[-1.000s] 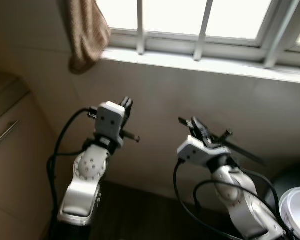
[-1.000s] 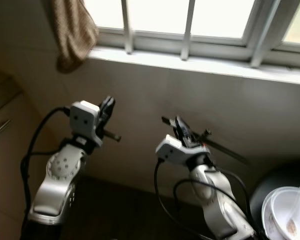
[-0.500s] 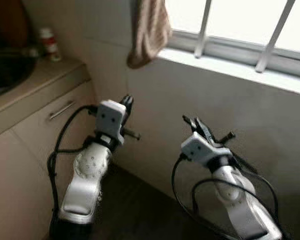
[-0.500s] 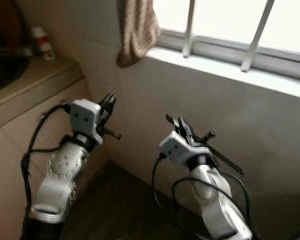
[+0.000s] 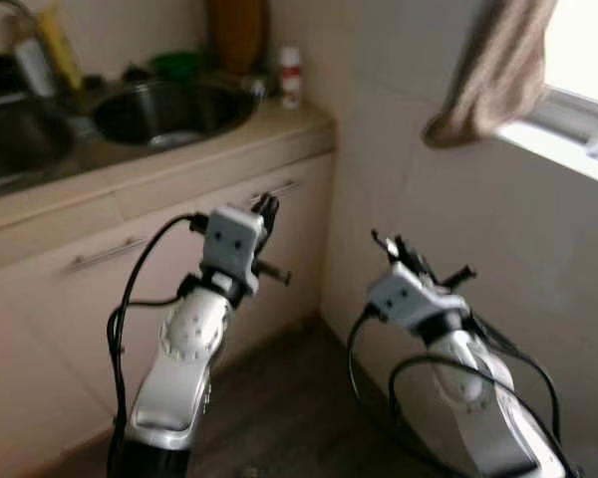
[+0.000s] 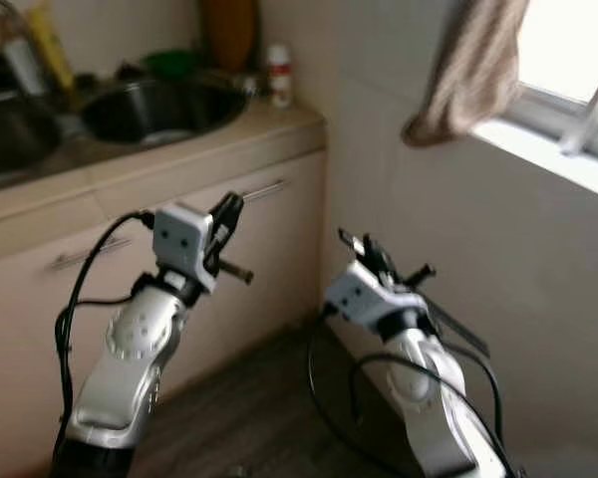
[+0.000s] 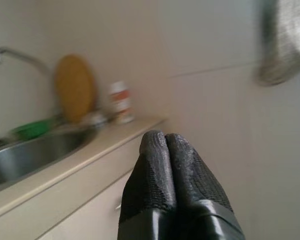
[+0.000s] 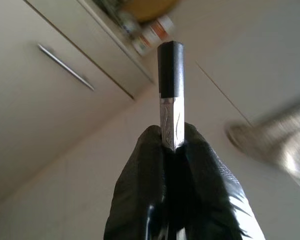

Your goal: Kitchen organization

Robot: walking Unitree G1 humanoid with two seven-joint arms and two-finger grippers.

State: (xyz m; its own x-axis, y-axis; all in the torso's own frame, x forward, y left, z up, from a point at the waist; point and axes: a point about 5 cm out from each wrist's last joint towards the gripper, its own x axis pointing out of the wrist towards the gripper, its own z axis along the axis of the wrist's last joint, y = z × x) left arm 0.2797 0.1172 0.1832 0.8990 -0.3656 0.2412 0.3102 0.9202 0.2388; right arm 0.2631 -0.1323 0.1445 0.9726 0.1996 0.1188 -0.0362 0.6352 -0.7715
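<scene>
My left claw (image 7: 166,150) is clenched, fingertips pressed together with nothing between them; this reads plainly in the left wrist view, while from the head it is a dark tip above the white wrist block. My right claw (image 8: 173,142) is grasping a slim knife-like utensil (image 8: 171,95): silver shank pinched between the pads, black end sticking out past them. The head views show the rest of it, a thin dark length trailing back beside my right forearm; I cannot tell whether that is blade or handle.

Both arms are raised in front of me, well apart, touching nothing.

Left: beige bench (image 5: 219,134) over pale cabinet fronts with bar handles (image 5: 108,253). Set into it, a round steel sink (image 5: 169,108); its contents are too blurred to make out. Behind the sink: a green item (image 5: 179,65), a round tan board (image 7: 74,88) leaning on the wall, and a small white bottle with a red band (image 5: 291,76) near the bench's corner. A faucet (image 7: 17,56) arcs at far left.

Centre: pale tiled wall, dark wood-look floor (image 5: 269,418).

Right: a brown cloth (image 5: 490,75) hanging by a bright window sill (image 5: 568,149).
</scene>
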